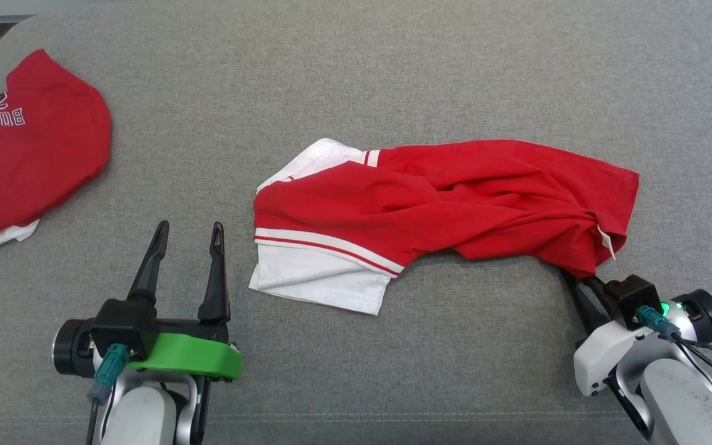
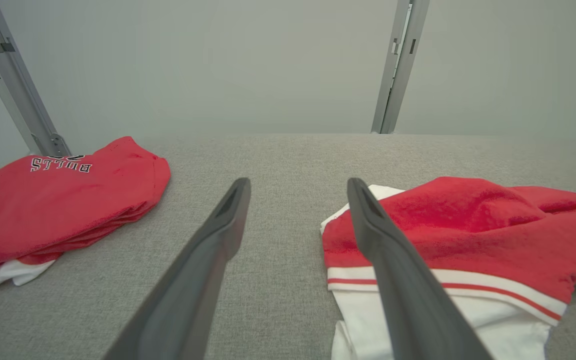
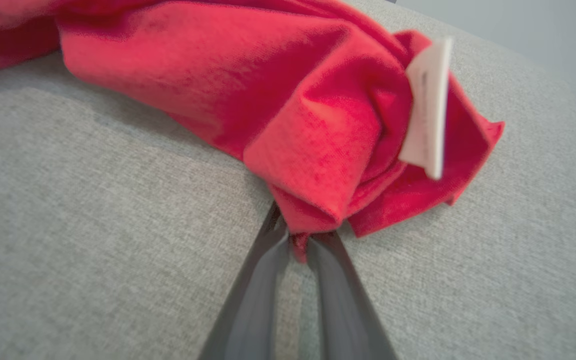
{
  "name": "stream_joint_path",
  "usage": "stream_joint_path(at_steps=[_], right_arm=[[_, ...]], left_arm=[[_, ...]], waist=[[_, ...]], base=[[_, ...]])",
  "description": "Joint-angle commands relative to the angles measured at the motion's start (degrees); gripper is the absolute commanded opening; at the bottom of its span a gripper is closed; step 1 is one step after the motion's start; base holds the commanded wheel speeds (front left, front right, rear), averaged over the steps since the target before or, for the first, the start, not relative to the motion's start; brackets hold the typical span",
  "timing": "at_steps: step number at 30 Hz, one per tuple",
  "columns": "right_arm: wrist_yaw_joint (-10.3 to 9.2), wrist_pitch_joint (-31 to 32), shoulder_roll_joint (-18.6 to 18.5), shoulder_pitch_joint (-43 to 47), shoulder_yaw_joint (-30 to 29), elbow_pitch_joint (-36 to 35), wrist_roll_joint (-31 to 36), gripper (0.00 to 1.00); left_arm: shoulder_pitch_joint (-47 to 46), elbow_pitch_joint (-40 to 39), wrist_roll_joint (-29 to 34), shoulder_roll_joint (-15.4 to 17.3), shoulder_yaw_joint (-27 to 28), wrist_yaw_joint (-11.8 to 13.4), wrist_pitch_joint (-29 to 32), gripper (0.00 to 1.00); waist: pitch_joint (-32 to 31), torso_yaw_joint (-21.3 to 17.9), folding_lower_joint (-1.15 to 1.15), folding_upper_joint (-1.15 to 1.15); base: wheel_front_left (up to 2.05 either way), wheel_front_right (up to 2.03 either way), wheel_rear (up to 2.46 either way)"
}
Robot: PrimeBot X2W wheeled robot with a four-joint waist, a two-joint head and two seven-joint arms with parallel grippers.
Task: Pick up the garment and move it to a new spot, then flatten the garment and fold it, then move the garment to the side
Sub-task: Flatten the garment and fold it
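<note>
The garment (image 1: 442, 198) lies crumpled in the middle of the table (image 1: 393, 74). The right gripper (image 3: 299, 237) has its jaws clamped on the garment's near right corner, which I judge to be the pick-up step. The left gripper (image 1: 189, 232), jaws apart, hovers near the garment's left end. The next move calls for a lift without the pinch slipping.

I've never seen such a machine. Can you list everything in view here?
crumpled garment: one, red and white, middle of the surface
label: one, white, at the crumpled garment's right end
folded garment: one, red with BULLS lettering, surface's far left
surface: one, grey fabric, under everything
metal posts: two, grey, behind the surface
left pincer: one, dark fingers, open, left of the crumpled garment
right pincer: one, dark fingers, shut on the crumpled garment's right corner
</note>
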State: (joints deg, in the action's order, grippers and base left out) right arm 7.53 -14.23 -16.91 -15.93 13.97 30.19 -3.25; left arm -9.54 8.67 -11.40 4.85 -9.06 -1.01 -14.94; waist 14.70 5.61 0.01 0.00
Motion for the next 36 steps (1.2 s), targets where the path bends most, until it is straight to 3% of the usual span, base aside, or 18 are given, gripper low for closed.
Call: stream_joint_path(at_steps=[1, 10, 20, 27, 31, 36], right_arm=[[-0.08, -0.35, -0.23, -0.45, -0.07, 0.13, -0.1, 0.0], [-0.08, 2.05, -1.56, 4.62, -0.95, -7.16, -1.95, 0.0], [-0.08, 13.63, -2.29, 13.79, -6.67, -28.78, -2.87, 0.0], [-0.08, 15.93, -0.63, 15.58, -11.7, -40.92, 0.63, 0.0], [-0.08, 13.69, 1.14, 12.89, -12.81, -42.23, 2.85, 0.0], [-0.08, 8.67, 3.4, 8.56, -11.67, -37.18, 4.39, 0.0]], left_arm=[[-0.88, 0.13, -0.2, -0.02, 0.25, 0.07, -0.24, 1.0], [0.49, -0.58, 0.15, 0.06, 1.21, 0.47, -0.26, 1.0], [0.21, -1.18, 0.69, 0.46, 1.78, 0.15, -0.27, 1.0], [-0.12, -1.17, 0.98, 0.58, 1.9, 0.07, -0.26, 1.0], [-0.39, -1.17, 0.89, 0.35, 1.56, -0.04, -0.26, 1.0], [-1.08, -0.93, 0.57, 0.15, 1.53, -0.26, -0.26, 1.0]], waist=[[0.12, 0.08, -0.01, 0.0], [-0.56, -1.92, -0.01, 0.0], [-0.4, -4.89, -0.01, 0.0], [-0.61, -5.37, -0.01, 0.0], [-0.72, -4.95, -0.01, 0.0], [-0.77, -4.06, -0.01, 0.0]], base=[[0.0, 0.0, 0.0], [0.0, 0.0, 0.0], [0.0, 0.0, 0.0], [0.0, 0.0, 0.0], [0.0, 0.0, 0.0], [0.0, 0.0, 0.0]])
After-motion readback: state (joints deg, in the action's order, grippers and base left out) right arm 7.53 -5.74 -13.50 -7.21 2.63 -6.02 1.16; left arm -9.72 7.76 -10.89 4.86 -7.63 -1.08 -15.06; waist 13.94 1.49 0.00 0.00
